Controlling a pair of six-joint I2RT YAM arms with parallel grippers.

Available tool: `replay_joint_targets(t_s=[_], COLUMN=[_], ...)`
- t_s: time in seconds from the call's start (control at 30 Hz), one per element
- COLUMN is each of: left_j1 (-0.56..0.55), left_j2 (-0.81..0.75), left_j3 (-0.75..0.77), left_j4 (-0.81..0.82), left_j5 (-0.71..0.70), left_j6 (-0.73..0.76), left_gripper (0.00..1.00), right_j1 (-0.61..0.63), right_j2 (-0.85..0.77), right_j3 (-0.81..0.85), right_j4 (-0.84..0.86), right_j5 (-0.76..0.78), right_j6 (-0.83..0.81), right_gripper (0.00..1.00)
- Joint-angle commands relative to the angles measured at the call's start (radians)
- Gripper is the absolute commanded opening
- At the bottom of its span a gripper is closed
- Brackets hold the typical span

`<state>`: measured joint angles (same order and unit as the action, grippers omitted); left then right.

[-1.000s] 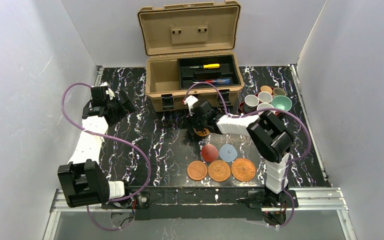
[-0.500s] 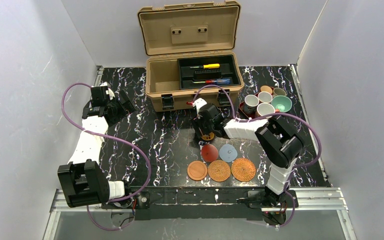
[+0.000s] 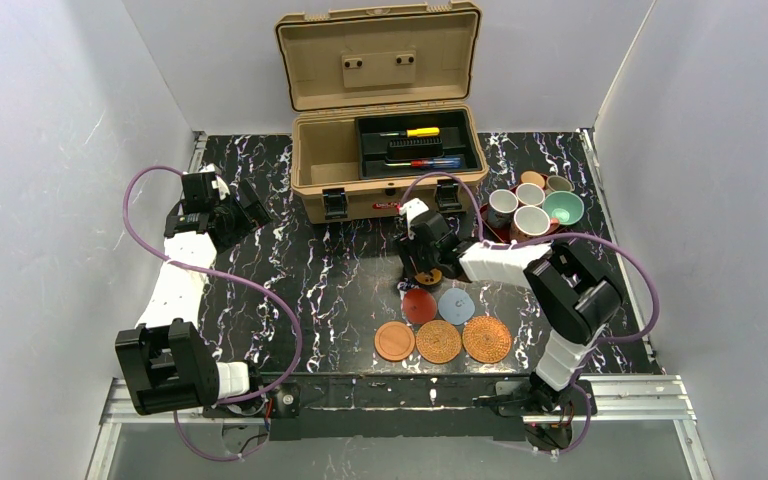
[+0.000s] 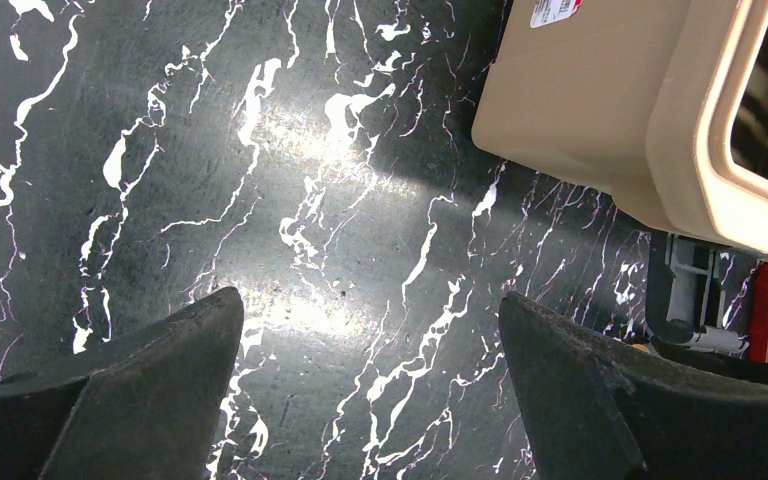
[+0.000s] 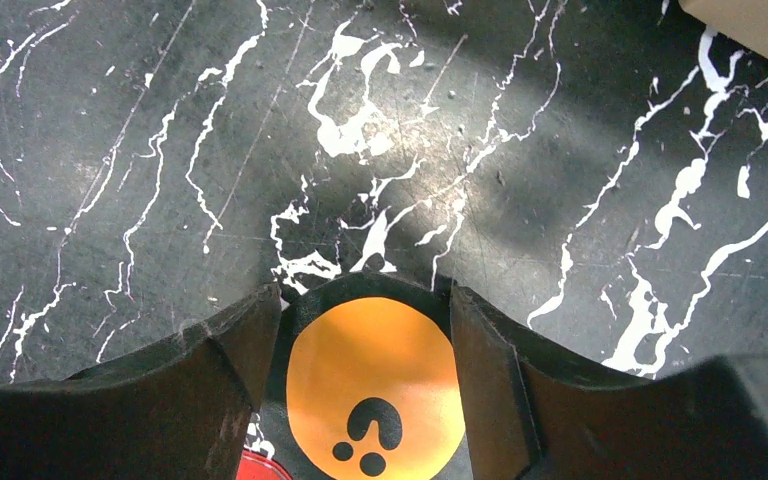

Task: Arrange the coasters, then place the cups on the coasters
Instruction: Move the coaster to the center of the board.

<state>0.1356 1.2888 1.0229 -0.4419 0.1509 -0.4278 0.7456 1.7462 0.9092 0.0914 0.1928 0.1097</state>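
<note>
The left gripper [image 4: 370, 303] gapes wide over the black marble-patterned table [image 4: 260, 200], holding nothing. White walls [image 3: 60, 150] enclose the scene. The right wrist view shows the right gripper [image 5: 362, 295] clasping the orange coaster with black marks [image 5: 373, 375]. Both have shifted right and nearer since a second ago, and are now just beyond the pinkish-red coaster [image 3: 419, 306]. The cups [image 3: 530, 205] crowd the far right.

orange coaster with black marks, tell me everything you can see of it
The flat round orange coaster is smooth, with a black curl and two dots near one edge. It sits level between the dark fingers of the right gripper, which appear to pinch its sides, over the black marbled table, close to a round red coaster.
</note>
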Motion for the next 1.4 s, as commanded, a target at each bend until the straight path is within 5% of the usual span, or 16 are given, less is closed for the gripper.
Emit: replay_joint_targets(t_s=[0.0,0.7,1.37], left_j1=[0.004,0.005,0.004], left_j2=[0.001,0.004,-0.001], left_j3=[-0.002,-0.002,-0.003], left_j4=[-0.004,-0.001,-0.003], left_j5=[0.012,0.023,0.016], left_j6=[0.001,-0.002,0.005], left_gripper=[0.98,0.98,0.98], right_j1=[-0.009,-0.008,-0.008], right_j2=[-0.019,-0.075,-0.100], right_j3=[-0.045,-0.065,0.058], right_j4=[-0.124,-0.138,-0.182], right_j5=[0.043,0.013,-0.030], right_j6=[0.009,0.072,0.042], right_gripper=[0.70,0.71,0.83])
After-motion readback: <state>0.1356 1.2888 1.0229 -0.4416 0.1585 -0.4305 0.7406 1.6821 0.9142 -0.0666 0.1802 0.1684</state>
